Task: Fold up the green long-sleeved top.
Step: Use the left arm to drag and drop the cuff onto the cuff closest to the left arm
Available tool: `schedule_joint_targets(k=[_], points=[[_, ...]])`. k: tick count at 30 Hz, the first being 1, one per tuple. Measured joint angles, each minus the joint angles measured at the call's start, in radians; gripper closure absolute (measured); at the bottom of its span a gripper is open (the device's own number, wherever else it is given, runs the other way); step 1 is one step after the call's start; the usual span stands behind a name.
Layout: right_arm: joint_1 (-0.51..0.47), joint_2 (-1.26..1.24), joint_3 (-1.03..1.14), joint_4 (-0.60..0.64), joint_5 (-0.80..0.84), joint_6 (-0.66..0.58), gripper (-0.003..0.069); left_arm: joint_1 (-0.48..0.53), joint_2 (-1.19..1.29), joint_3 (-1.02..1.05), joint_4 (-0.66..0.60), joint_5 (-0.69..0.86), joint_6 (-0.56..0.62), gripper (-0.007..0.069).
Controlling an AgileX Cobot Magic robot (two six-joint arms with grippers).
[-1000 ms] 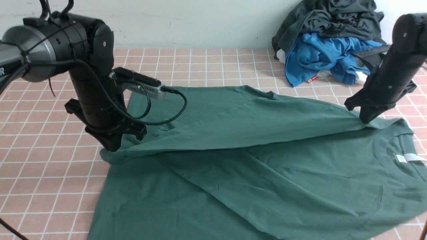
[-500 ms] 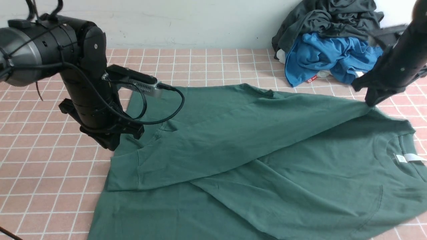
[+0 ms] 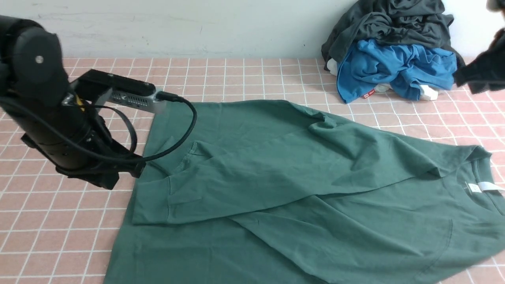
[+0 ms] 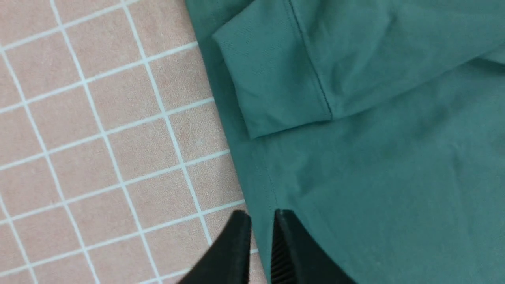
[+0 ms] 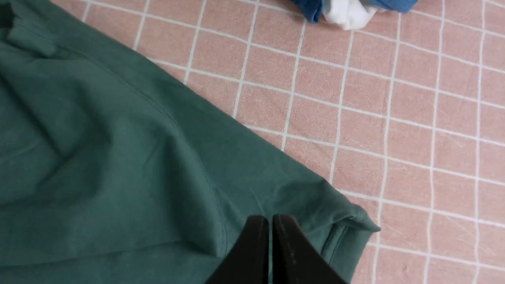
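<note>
- Jaws of the left gripper [image 4: 261,215] stand a thin slit apart with nothing between them, above the hem edge. Those of the right gripper [image 5: 270,219] are pressed together and empty, over the shoulder corner.
- The green long-sleeved top [image 3: 276,165] lies spread on the tabletop [image 3: 59,221], neck label [image 3: 483,186] toward the robot's right and hem toward its left.
- One sleeve [image 3: 252,177] lies slantwise across the body, and its cuff [image 4: 272,79] rests just inside the hem edge.
- This sleeve fold looks laid. The next grip is probably the far shoulder, so pinch only the top layer at seam corners and lift both ends evenly.
- The far shoulder shows a ridge of creases. Smoothing it first would keep the next fold flat.
- The near edge runs out of the front view, so room there cannot be judged.
- Bare tabletop lies open to the left and beyond the far edge.
- The blue garment [image 3: 394,67] and the charcoal garment [image 3: 390,23] are heaped at the far right, near the shoulder. Keep the right arm's swing clear of them.
</note>
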Motion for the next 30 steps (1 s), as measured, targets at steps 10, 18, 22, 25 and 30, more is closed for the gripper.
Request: schedule_joint_targets(k=[10,18,22,25,30], points=[[0.034,0.09,0.062,0.058,-0.068,-0.038,0.0596,0.0,-0.175,0.142,-0.039,-0.031,0.003,0.0551],[0.035,0.254,0.062,0.071,-0.15,-0.04,0.0364,0.0,-0.257,0.235,-0.063,-0.141,0.024,0.0551],[0.035,0.325,0.062,0.108,-0.204,-0.04,0.0355,0.0,-0.257,0.236,-0.068,-0.154,0.025,0.0551],[0.035,0.348,0.062,0.123,-0.228,-0.056,0.0425,0.0,-0.257,0.236,-0.068,-0.161,0.026,0.0551],[0.035,0.362,0.023,0.08,-0.298,-0.137,0.0637,0.0,-0.257,0.236,-0.067,-0.17,0.026,0.0551]])
